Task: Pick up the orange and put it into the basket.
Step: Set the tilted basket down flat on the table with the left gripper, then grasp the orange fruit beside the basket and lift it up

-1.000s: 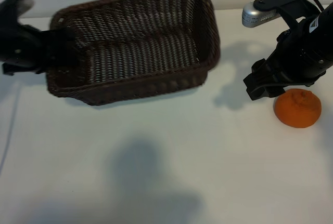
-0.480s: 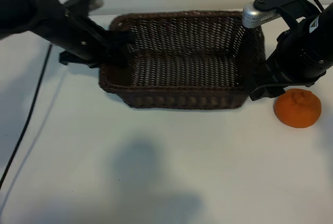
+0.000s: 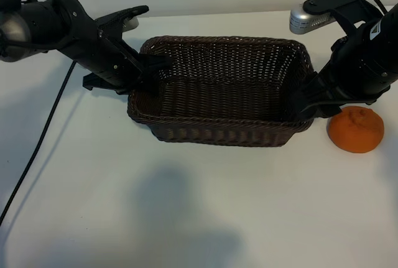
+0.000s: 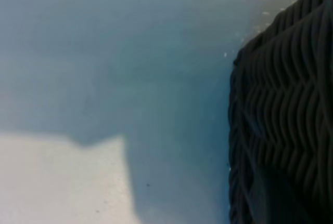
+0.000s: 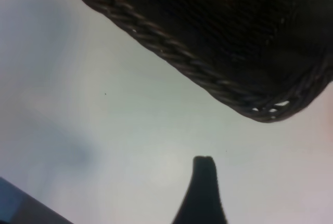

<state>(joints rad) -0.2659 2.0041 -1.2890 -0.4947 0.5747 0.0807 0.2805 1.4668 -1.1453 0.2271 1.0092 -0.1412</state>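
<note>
The left tool (image 3: 149,69) grips the short end wall of the basket (image 3: 224,132), its jaws clenched over the braided rim at the end farthest from the orange (image 3: 356,129). The dark woven basket sits upright on the white table (image 3: 186,206), stretching away from the left tool toward the right tool (image 3: 306,103). In the left wrist view the wicker wall (image 4: 283,115) fills one side, right up against that tool, with bare table (image 4: 62,182) beside it.

The right tool hangs at the basket's opposite end, just outside its corner, with its jaws spread wide and nothing between them. One dark fingertip (image 5: 204,174) shows in the right wrist view, apart from the basket's braided rim (image 5: 208,81) and with table surface between the two.

The orange rests on the table just beside the right tool, on the side away from the basket, outside the basket and untouched. A black cable (image 3: 37,150) trails across the table beside the left arm.
</note>
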